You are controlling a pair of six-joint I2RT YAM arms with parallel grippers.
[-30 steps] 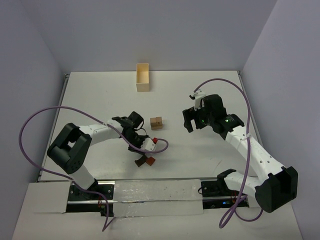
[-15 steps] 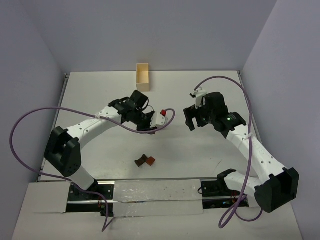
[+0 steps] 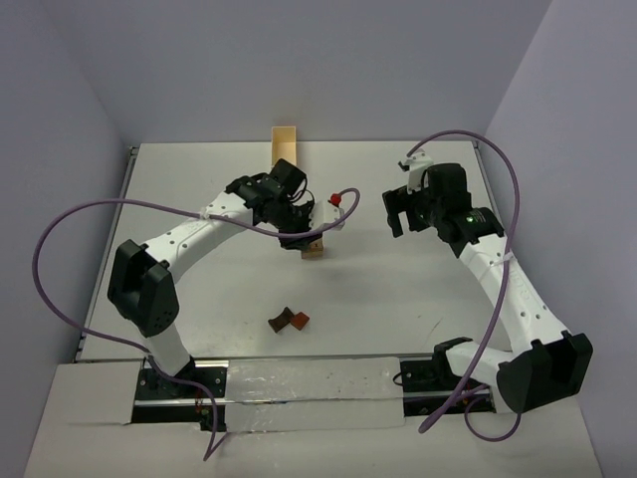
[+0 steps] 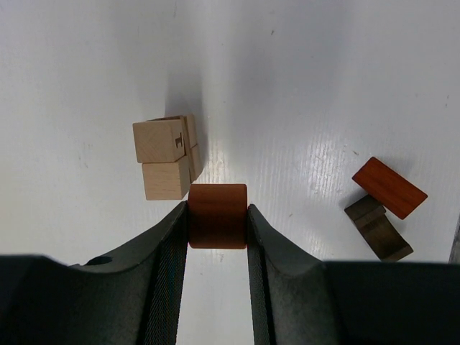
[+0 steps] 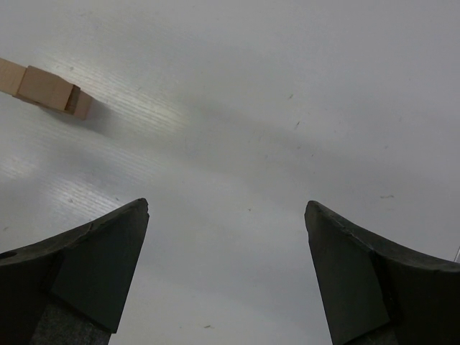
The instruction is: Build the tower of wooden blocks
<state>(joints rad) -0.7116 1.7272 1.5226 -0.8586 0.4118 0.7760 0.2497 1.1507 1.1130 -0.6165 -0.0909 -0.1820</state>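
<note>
My left gripper (image 4: pixel 218 213) is shut on a reddish-brown wood block (image 4: pixel 218 215), held above the table. Just beyond it and slightly left stands a small cluster of light tan blocks (image 4: pixel 167 158). In the top view the left gripper (image 3: pixel 302 232) hangs over those tan blocks (image 3: pixel 313 248). A flat reddish block (image 4: pixel 389 187) and a dark brown block (image 4: pixel 377 227) lie together to the right; from above they sit near the front, the reddish one (image 3: pixel 300 320) beside the dark one (image 3: pixel 280 322). My right gripper (image 3: pixel 402 213) stands open and empty (image 5: pixel 226 208) over bare table.
A pale rectangular wooden box (image 3: pixel 284 144) stands at the back centre, partly behind the left arm. A pale wooden piece (image 5: pixel 44 89) shows at the upper left of the right wrist view. Purple cables loop off both arms. Walls enclose the table on three sides.
The left arm carried the reddish-brown block from beside the front blocks back to the tan blocks. The right gripper drew back and to the right.
</note>
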